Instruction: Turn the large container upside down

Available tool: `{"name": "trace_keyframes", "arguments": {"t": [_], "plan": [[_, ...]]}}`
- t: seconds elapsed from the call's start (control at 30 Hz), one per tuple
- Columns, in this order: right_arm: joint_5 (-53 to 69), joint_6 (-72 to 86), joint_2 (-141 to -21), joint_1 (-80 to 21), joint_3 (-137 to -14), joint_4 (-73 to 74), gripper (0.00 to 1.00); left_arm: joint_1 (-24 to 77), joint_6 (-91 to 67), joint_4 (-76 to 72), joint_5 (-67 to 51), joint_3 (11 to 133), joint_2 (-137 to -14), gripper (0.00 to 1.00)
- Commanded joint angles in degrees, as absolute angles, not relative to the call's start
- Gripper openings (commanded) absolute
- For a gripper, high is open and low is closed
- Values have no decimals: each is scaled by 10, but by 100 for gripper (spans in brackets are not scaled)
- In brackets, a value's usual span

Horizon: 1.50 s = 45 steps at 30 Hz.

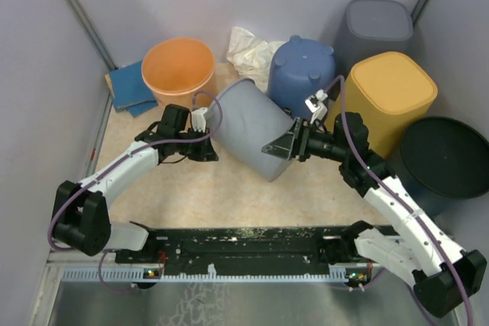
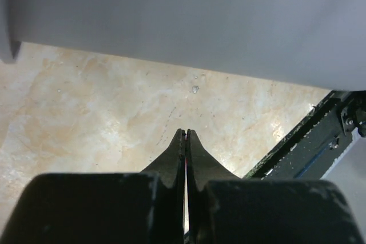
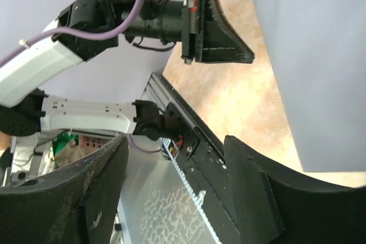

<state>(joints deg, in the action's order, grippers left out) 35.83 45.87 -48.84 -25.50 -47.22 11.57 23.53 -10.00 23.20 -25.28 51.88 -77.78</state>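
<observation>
large container [image 1: 248, 127]: grey, lying tipped at mid bench [image 1: 229, 204], btw the two claws
top view only: whole outline of it + all the stuff around; neither wrist cam gives that
left wrist only: large container [image 2: 200, 15] as a grey wall filling the top of pic, bare bench [image 2: 114, 107] showing under it; lip-like corner at far left edge
right wrist only: large container [image 3: 320, 55] as a plain grey slab on the right, bench [image 3: 246, 95] beside it; left claw [image 3: 220, 30] seen side-on, tip close to the wall, contact can't tell
long axis: far-left to near-right, diagonal in top view; not upright, not inverted
mouth end: can't tell which
left claw [image 1: 200, 120]: at the far-left end of container; clenched, fingers pressed flat together [image 2: 186, 141], nothing btw them
right claw [image 1: 281, 146]: at container's near-right flank, one finger overlapping it in top view; released, part open [image 3: 176, 141], only the rail [image 3: 206, 152], bench and left arm seen in the gap, container outside it
behind: blue pot [image 1: 303, 74] just beside container's far-right side; white rag [image 1: 248, 51] by the back wall
behind-left: orange bucket [image 1: 178, 70] near left claw; blue cloth [image 1: 131, 88] past it
right: yellow bin [image 1: 391, 97] close by right arm; grey bin [image 1: 378, 28] behind it; black tub [image 1: 443, 162] at edge
tightest side: far-right, w/ blue pot + yellow bin crowding
</observation>
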Motion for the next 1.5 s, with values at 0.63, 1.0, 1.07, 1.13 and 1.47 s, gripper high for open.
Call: {"name": "trace_keyframes", "arguments": {"t": [0.63, 1.0, 1.07, 1.13, 1.47], "plan": [[-148, 392, -371, -338, -538, 359, 73, 238, -80, 354, -191, 736, -658, 87], [-90, 424, -360, -338, -485, 346, 73, 237, -53, 396, -121, 830, -814, 94], [-90, 426, -352, -338, -477, 345, 73, 237, -55, 421, -104, 827, -816, 87], [-89, 429, -348, -338, -470, 343, 73, 237, -59, 437, -104, 818, -804, 78], [17, 477, -355, -338, -415, 309, 73, 237, -111, 466, -172, 741, -713, 10]]}}
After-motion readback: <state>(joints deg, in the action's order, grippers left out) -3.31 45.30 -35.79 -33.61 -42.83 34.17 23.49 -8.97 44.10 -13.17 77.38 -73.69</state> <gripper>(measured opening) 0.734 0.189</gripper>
